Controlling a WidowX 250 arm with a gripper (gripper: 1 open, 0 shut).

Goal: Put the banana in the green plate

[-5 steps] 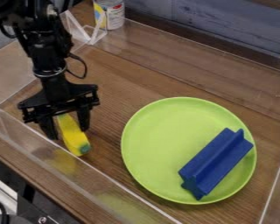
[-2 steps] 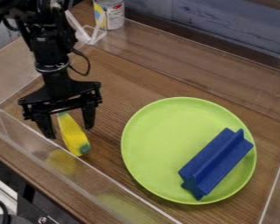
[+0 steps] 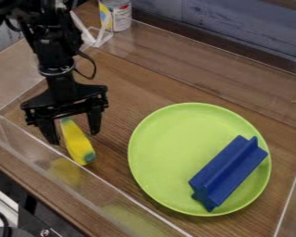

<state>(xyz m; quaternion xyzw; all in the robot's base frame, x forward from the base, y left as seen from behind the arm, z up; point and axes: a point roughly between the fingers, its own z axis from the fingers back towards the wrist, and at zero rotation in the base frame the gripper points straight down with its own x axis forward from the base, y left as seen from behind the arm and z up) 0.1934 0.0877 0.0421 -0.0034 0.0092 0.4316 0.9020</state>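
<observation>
So the banana (image 3: pixel 77 142) is lying flat on the wooden counter (image 3: pixel 176 74), right under the jaws (image 3: pixel 66 121), with its far end tucked between the two black fingers and its near, greenish tip poking out toward the clear front wall (image 3: pixel 64 199). The jaws are spread wide, pointing straight down, one finger on each side of the fruit, not squeezing anything. From this angle I honestly can't say whether the fingertips touch the counter or the peel.

Off to the side of the jaws, well clear of them, sits the green plate (image 3: pixel 163 139), and it's not empty: a blue ridged block (image 3: pixel 228 172) takes up the side furthest from the jaws. The half of the plate nearest the jaws is bare. Way behind the arm there's a white bottle (image 3: pixel 114 16) with a colourful label, not in anyone's way.

What could go sideways, in my opinion:
- The jaws straddle only one end of the banana, not the middle. Close there and it might pivot or droop once lifted, or squirt out because the thing is round and slick plastic.
- The banana lies a bit diagonal to the fingers, so one finger may hit first and just shove it along.
- It's close to the clear wall, so a nudge could wedge it there.
- Drop too far across and it lands on the block and rolls off.
</observation>
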